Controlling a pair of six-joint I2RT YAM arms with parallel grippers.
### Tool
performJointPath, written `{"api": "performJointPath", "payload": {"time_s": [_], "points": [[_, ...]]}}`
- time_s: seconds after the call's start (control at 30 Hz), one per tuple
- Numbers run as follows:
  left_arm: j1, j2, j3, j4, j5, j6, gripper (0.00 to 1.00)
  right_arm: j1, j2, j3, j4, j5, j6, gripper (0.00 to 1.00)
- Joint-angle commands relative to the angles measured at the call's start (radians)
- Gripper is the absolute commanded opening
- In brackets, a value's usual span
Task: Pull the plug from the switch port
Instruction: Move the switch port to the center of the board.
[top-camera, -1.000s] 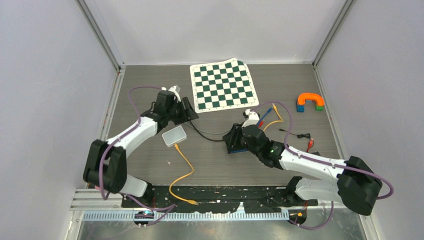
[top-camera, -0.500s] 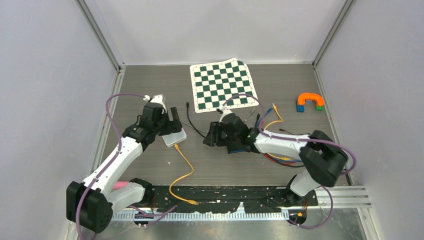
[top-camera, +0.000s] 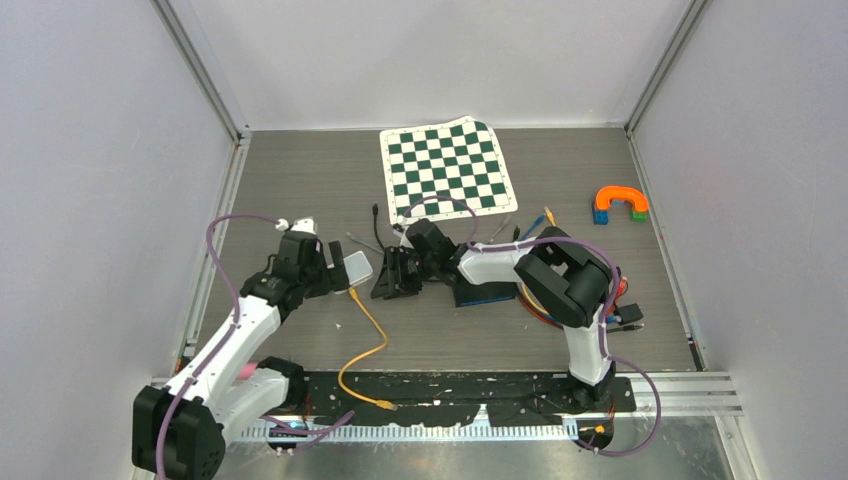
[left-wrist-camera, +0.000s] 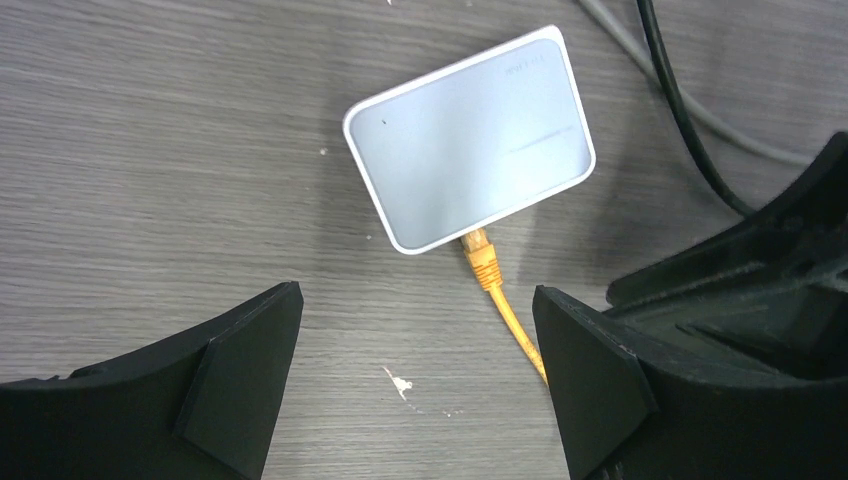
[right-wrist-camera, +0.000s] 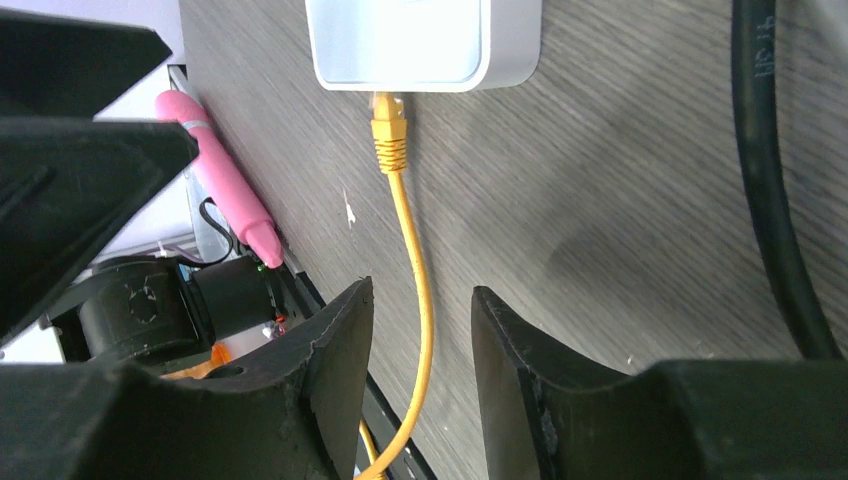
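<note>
A small white switch (top-camera: 356, 268) lies on the grey table with a yellow plug (left-wrist-camera: 482, 258) in its near port. The yellow cable (top-camera: 368, 340) runs from it toward the front edge. My left gripper (top-camera: 330, 275) is open and hovers just near-left of the switch (left-wrist-camera: 468, 140), with the plug ahead between its fingers (left-wrist-camera: 235, 370). My right gripper (top-camera: 390, 275) is open just right of the plug. In the right wrist view the cable (right-wrist-camera: 420, 290) passes between its fingers (right-wrist-camera: 335, 350) untouched, with the plug (right-wrist-camera: 390, 135) and switch (right-wrist-camera: 425, 40) ahead.
A thick black cable (left-wrist-camera: 680, 110) lies right of the switch. A green chessboard mat (top-camera: 447, 170) is at the back and coloured blocks (top-camera: 620, 204) at the right. A dark box with wires (top-camera: 485, 290) sits to the right of the right gripper. A pink pen (right-wrist-camera: 225, 180) lies by the left arm's base.
My right gripper has swept left across the table from the dark box to the yellow cable. My left gripper has drawn back toward me and now sits at the switch's near-left.
</note>
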Motion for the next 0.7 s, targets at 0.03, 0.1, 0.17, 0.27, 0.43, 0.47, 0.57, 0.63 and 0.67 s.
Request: {"api": "performJointPath", "payload": {"time_s": [0.03, 0.1, 0.17, 0.27, 0.43, 0.47, 0.57, 0.63, 0.67], "points": [[0.009, 0.065, -0.006, 0.089, 0.069, -0.001, 0.88, 0.004, 0.04, 0.094, 0.022, -0.017, 0.02, 0.47], [0.013, 0.105, 0.005, 0.095, 0.073, -0.001, 0.87, 0.005, 0.07, 0.136, -0.001, -0.019, 0.01, 0.47], [0.018, 0.132, 0.019, 0.094, 0.071, -0.003, 0.86, 0.009, 0.106, 0.163, 0.0, -0.022, 0.013, 0.47], [0.034, 0.141, 0.032, 0.095, 0.06, -0.001, 0.84, 0.019, 0.136, 0.191, 0.009, -0.022, 0.024, 0.47], [0.065, 0.055, 0.027, 0.097, -0.006, 0.001, 0.84, 0.032, 0.192, 0.242, 0.013, -0.01, 0.035, 0.47], [0.072, 0.035, 0.025, 0.092, -0.013, 0.0, 0.84, 0.032, 0.2, 0.258, 0.01, -0.01, 0.033, 0.47], [0.082, -0.021, 0.022, 0.078, -0.029, 0.005, 0.85, 0.042, 0.236, 0.29, -0.005, -0.011, 0.025, 0.47], [0.087, -0.044, 0.02, 0.063, -0.031, 0.008, 0.86, 0.051, 0.252, 0.312, -0.03, 0.008, 0.011, 0.47], [0.088, -0.051, 0.019, 0.056, -0.031, 0.01, 0.86, 0.055, 0.255, 0.321, -0.049, 0.016, 0.0, 0.47]]}}
